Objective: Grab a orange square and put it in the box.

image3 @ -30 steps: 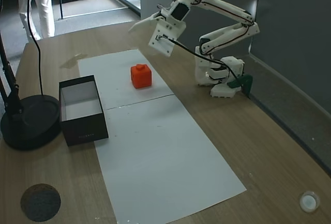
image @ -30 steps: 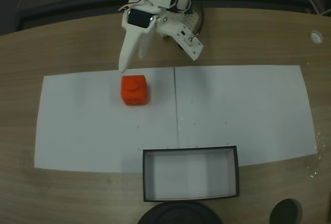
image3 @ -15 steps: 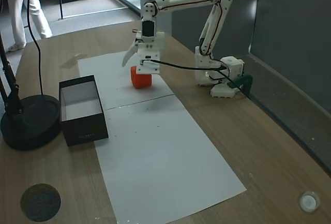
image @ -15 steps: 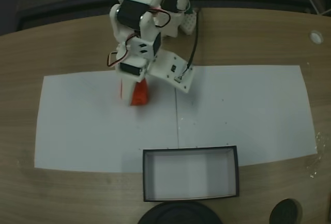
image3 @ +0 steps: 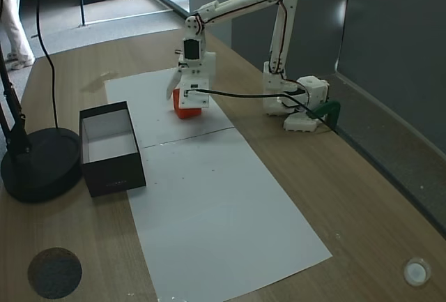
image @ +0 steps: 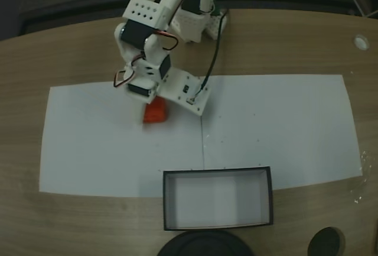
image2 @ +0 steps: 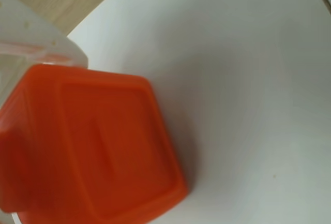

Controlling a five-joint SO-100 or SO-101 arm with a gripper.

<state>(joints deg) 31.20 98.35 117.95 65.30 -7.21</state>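
We see the orange square [image: 156, 113] resting on the white paper [image: 283, 132], well apart from the box [image: 218, 200]. The gripper [image3: 180, 94] straddles it, jaws spread wide, one white finger [image2: 31, 32] just beside the block.

We are finding no text, label, brand, number or sign that can be read in any of these views.
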